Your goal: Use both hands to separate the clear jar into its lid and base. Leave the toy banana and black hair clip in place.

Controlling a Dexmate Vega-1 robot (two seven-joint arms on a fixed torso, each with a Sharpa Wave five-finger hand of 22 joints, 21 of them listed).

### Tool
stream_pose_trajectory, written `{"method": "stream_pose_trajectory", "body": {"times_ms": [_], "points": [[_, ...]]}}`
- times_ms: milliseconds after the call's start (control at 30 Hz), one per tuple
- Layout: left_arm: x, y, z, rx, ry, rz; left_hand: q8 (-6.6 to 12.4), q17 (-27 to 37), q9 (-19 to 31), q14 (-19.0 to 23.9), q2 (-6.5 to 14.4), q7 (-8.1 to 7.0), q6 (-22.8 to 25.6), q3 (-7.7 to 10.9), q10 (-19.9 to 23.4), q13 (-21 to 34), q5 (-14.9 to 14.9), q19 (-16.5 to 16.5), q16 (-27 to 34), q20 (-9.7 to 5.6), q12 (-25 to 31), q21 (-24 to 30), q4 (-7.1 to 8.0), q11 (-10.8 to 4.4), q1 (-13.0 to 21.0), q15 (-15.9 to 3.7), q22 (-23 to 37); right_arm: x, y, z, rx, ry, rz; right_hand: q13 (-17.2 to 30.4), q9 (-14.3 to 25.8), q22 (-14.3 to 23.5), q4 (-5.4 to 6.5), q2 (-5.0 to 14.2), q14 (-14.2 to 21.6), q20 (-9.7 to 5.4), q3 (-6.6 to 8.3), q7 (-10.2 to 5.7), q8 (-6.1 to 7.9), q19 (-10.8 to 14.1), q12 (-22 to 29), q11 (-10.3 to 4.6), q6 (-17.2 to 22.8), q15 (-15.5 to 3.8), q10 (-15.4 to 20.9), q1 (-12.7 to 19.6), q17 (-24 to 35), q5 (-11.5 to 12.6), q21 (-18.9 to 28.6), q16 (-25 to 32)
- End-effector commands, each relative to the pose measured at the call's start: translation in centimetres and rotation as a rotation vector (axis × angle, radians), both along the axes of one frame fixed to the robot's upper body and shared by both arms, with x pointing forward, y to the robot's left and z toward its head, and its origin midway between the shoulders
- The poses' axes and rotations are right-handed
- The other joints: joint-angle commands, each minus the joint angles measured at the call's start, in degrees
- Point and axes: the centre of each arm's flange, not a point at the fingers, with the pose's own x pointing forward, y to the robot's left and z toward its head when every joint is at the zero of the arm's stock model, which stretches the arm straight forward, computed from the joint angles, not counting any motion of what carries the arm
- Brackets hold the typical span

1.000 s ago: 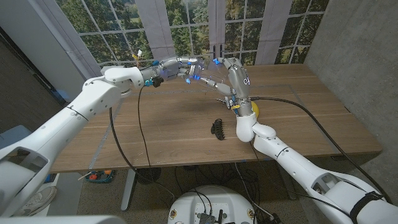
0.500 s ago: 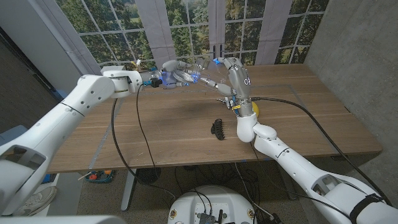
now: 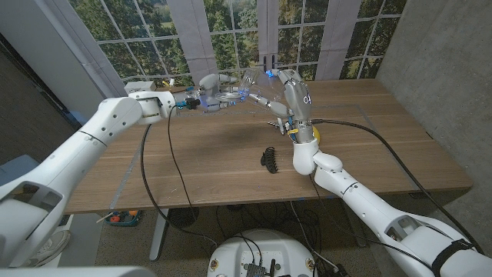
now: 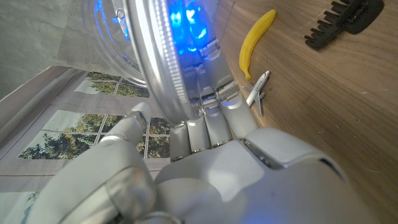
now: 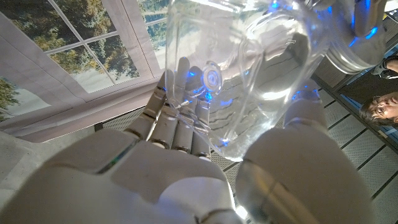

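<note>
Holding the jar's clear base (image 3: 257, 83) aloft over the far middle of the table (image 3: 207, 165), the right hand (image 3: 286, 92) has its fingers and thumb wrapped around the glass. In the right wrist view the base (image 5: 249, 68) fills the space between the thumb (image 5: 280, 168) and the fingers (image 5: 177, 124), which press on its side, with blue lights glinting through it.

Left hand (image 3: 219, 94) reaches in from the robot's left at the same height, fingers curled around the metal lid (image 3: 232, 91). Left wrist view shows the lid (image 4: 163, 62) edge-on, its ribbed silver rim pinched between the fingers (image 4: 208, 121) and the thumb (image 4: 121, 146), with the glass of the jar (image 4: 112, 43) just behind it. Whether lid and base are still joined or slightly apart I cannot tell; in the head view they sit right against each other.

On the table below: toy banana (image 3: 314, 135), yellow, partly hidden behind the right forearm; it shows whole in the left wrist view (image 4: 256, 38), lying on the wood. Black hair clip (image 3: 268, 158) lies near the right forearm, toward the table's front, apart from the banana; its toothed edge shows in the left wrist view (image 4: 345, 18). A small toy plane (image 4: 258, 92) lies close to the banana.

A person (image 5: 380, 107) shows at the edge of the right wrist view.
</note>
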Motion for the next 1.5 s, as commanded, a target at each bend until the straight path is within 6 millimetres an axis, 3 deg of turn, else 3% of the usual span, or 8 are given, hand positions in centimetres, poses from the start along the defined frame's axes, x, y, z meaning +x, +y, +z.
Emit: {"method": "stream_pose_trajectory", "body": {"times_ms": [33, 200, 267, 600, 700, 900, 1300, 1500], "points": [[0.2, 0.6, -0.3, -0.032, 0.034, -0.087, -0.60, 1.2, 0.5, -2.4, -1.9, -0.02, -3.9, -0.32, -4.2, 1.0, 0.5, -1.8, 1.0, -2.87, 0.3, -1.2, -1.06, -2.17, 9.3, -8.24, 0.4, 0.1, 0.3, 0.3, -0.003, -0.002, -0.003, 0.6, 3.8, 0.2, 4.55, 11.67, 0.5, -3.20, 5.18, -12.09, 1.52, -0.2, 0.3, -11.95, 15.5, -9.00, 11.9, 11.5, 0.1, 0.2, 0.5, -0.1], [-0.1, 1.2, 0.1, -0.006, -0.003, -0.049, -0.25, 2.4, 2.8, -6.0, -0.2, -0.12, -9.5, -0.92, -7.8, 3.0, 1.5, -4.4, 2.0, -6.59, 1.3, -1.5, -1.14, -6.17, 26.6, -12.45, 0.9, 0.2, 0.4, 0.3, -0.002, -0.001, -0.002, 0.7, 3.6, 0.2, 4.58, 11.73, 0.5, -3.16, 5.20, -12.00, 1.46, -0.2, 0.3, -12.02, 15.6, -9.00, 11.9, 11.4, 0.0, 0.2, 0.5, -0.1], [-0.2, 1.5, 0.2, -0.003, -0.011, -0.024, 0.24, 3.1, 5.4, -6.8, -0.1, -0.10, -11.4, -4.22, -9.0, 3.8, 1.9, -5.6, 2.9, -7.01, 2.0, -0.3, -0.77, -8.06, 38.0, -13.02, 1.5, 0.2, 0.4, 0.4, 0.000, 0.002, 0.000, 0.7, 3.7, 0.2, 4.55, 11.74, 0.5, -3.22, 5.22, -11.91, 1.47, -0.3, 0.3, -12.05, 15.5, -9.04, 11.8, 11.5, 0.1, 0.2, 0.5, -0.1], [-1.1, 2.9, 0.0, -0.137, -0.092, 0.161, 0.84, 3.5, 7.9, -4.8, 0.7, -0.22, -10.4, -7.58, -7.6, 3.6, 2.0, -6.3, 4.2, -6.87, 2.9, 1.6, -0.16, -9.96, 44.4, -13.10, 1.9, 0.2, 0.7, 0.7, 0.005, 0.007, 0.009, 0.6, 3.7, 0.2, 4.60, 11.74, 0.4, -3.25, 5.18, -11.96, 1.47, -0.4, 0.2, -11.99, 15.4, -8.98, 11.9, 11.4, 0.1, 0.2, 0.5, -0.1], [-1.4, 3.2, -0.1, -0.181, -0.137, 0.200, 0.73, 3.5, 8.6, -5.0, 0.9, -0.62, -10.5, -9.30, -8.1, 3.4, 1.8, -7.3, 4.2, -6.24, 2.7, 1.8, 0.89, -9.82, 42.9, -13.01, 1.7, 0.3, 0.8, 0.8, 0.015, 0.018, 0.020, 0.5, 3.7, 0.2, 4.55, 11.76, 0.5, -3.18, 5.20, -12.00, 1.52, -0.3, 0.2, -11.97, 15.5, -9.02, 12.0, 11.4, 0.1, 0.2, 0.5, -0.1], [-1.8, 3.6, -0.2, -0.252, -0.223, 0.252, 0.18, 0.9, 10.5, -7.9, 1.6, -1.84, -11.6, -12.40, -9.9, 2.7, 1.7, -8.5, 0.9, -5.93, 2.0, 1.6, 5.19, -8.98, 28.9, -11.67, 0.3, 0.4, 0.8, 1.0, 0.035, 0.045, 0.040, 0.6, 3.7, 0.2, 4.54, 11.72, 0.5, -3.18, 5.18, -11.97, 1.51, -0.4, 0.2, -12.01, 15.5, -8.98, 11.9, 11.4, 0.1, 0.2, 0.5, -0.1], [-1.9, 4.1, -0.5, -0.350, -0.418, 0.262, -1.58, 0.4, 8.4, -17.0, -0.3, -5.50, -17.4, -15.36, -17.5, 1.8, 0.9, -14.8, -1.0, 1.79, 0.2, -3.1, 8.06, -8.35, 12.4, -6.81, -0.2, 0.7, 0.6, 1.2, 0.074, 0.127, 0.088, 0.6, 3.5, 0.2, 4.44, 11.64, 0.7, -2.82, 5.17, -11.92, 1.54, 0.1, 0.3, -11.84, 15.9, -9.02, 12.2, 11.5, 0.2, 0.2, 0.7, 0.1], [-1.9, 4.2, -0.5, -0.330, -0.479, 0.230, -1.21, 0.4, 3.8, -29.3, 1.8, -9.52, -24.1, -14.32, -28.5, 1.3, 0.8, -33.4, -1.2, 6.46, 0.0, -12.9, 5.90, -8.33, 5.5, -3.48, 0.4, 1.0, 0.7, 1.3, 0.091, 0.182, 0.112, 0.4, 3.5, 0.1, 4.45, 11.61, 0.7, -2.85, 5.20, -11.95, 1.60, 0.3, 0.3, -11.95, 16.0, -8.96, 12.5, 11.5, 0.1, 0.2, 0.8, 0.1]]}}
